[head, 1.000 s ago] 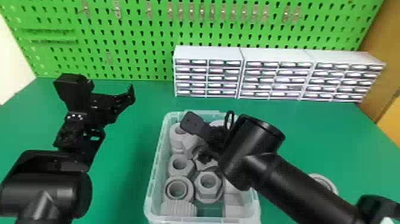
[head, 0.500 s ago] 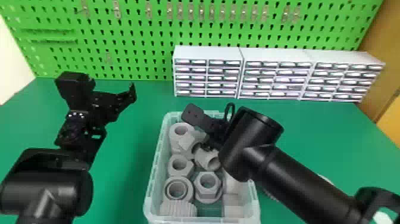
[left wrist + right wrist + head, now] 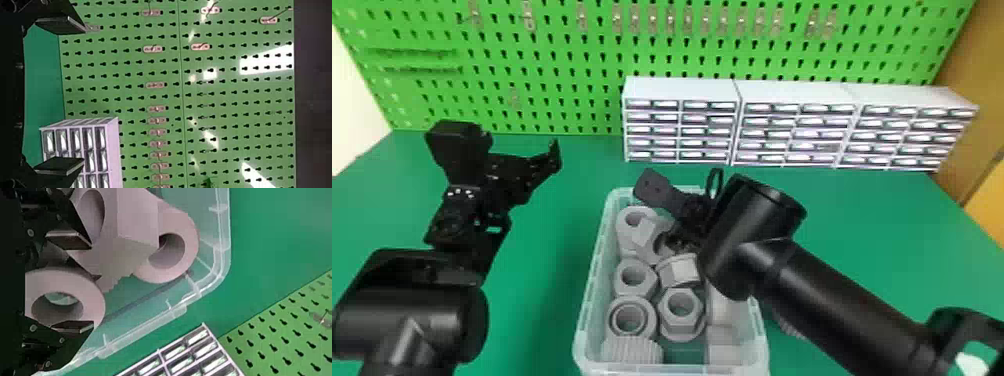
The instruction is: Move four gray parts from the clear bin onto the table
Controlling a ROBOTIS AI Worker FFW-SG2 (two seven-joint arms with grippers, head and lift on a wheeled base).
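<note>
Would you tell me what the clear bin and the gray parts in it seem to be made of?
The clear bin looks like smooth, slightly glossy plastic: the green table shows through its wall, and its rim catches pale highlights. The gray parts look like matte plastic, given their even color and lack of metallic glints, though painted metal remains possible.

Setting consistent with a workshop — green pegboard [image 3: 592, 60] fitted with hooks, small-drawer cabinets [image 3: 677, 90], green worktop [image 3: 552, 300].
</note>
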